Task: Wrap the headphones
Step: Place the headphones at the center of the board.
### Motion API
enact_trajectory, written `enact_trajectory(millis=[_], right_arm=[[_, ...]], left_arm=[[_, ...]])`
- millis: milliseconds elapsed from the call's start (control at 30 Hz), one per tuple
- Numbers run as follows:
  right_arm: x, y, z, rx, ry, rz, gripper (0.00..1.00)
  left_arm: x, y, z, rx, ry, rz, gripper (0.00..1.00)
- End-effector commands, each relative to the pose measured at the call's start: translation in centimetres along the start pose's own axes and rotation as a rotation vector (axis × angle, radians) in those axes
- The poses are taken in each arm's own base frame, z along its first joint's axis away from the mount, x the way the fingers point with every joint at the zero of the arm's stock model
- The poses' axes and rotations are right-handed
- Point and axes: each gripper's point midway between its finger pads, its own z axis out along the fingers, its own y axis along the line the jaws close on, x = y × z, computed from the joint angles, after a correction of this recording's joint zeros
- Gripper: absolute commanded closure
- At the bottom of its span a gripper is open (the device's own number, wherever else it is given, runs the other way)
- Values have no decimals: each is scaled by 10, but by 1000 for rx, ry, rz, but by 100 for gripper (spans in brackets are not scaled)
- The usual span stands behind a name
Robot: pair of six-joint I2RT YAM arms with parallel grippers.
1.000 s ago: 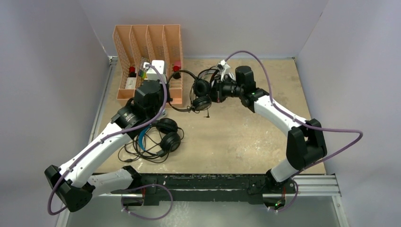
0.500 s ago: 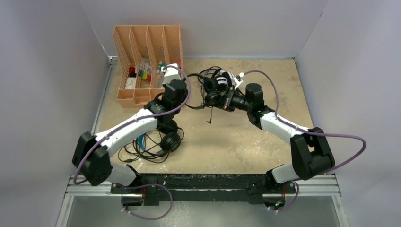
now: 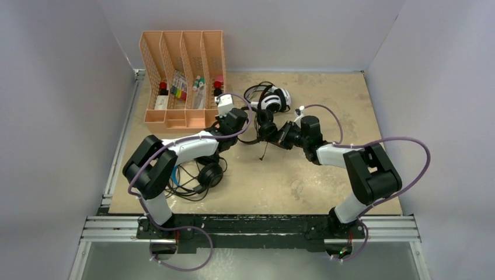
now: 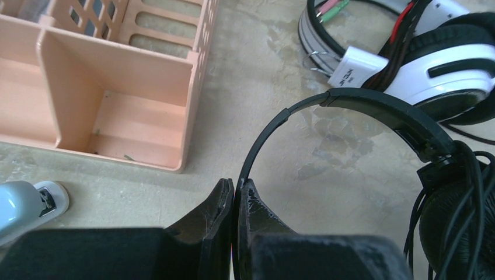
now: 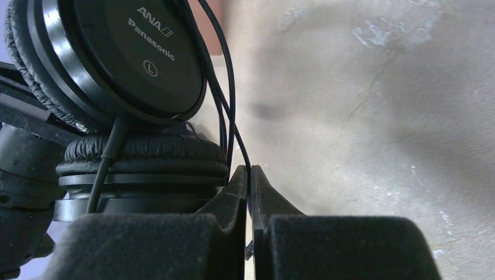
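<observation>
The slim all-black headphones (image 3: 264,123) hang between my two grippers at mid-table. My left gripper (image 4: 235,185) is shut on their thin black headband (image 4: 350,102). Shut on their thin cable (image 5: 230,111) is my right gripper (image 5: 250,172), just right of the stacked ear cups (image 5: 128,58). The cable's loose end (image 3: 262,153) trails toward the near side. White-and-black headphones (image 3: 275,99) lie just behind, also visible in the left wrist view as a white cup (image 4: 443,76). The blue-banded headphones (image 3: 204,173) lie partly under my left arm.
An orange slotted organiser (image 3: 181,76) with small items stands at the back left; its near corner (image 4: 117,87) is close to my left gripper. Grey walls enclose the table on three sides. A tangle of black cable (image 3: 175,189) lies near the left front.
My left gripper has swung right from the organiser to mid-table. My right gripper has drawn nearer, carrying the black headphones away from the white pair.
</observation>
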Motion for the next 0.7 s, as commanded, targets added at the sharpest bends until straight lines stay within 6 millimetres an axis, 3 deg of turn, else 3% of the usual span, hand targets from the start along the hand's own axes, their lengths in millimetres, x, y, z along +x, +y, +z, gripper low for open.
enact_trajectory(millis=[0, 200, 467, 667], right_arm=[[9, 0, 4, -28, 36, -55, 100], [14, -28, 8, 79, 54, -87, 95], [27, -45, 0, 128, 79, -98, 72], [11, -46, -18, 201, 27, -260, 60]], left_arm=[[-37, -20, 8, 27, -132, -180, 100], [-22, -19, 18, 11, -107, -136, 100], [2, -17, 38, -18, -78, -84, 100], [10, -13, 48, -54, -77, -34, 100]])
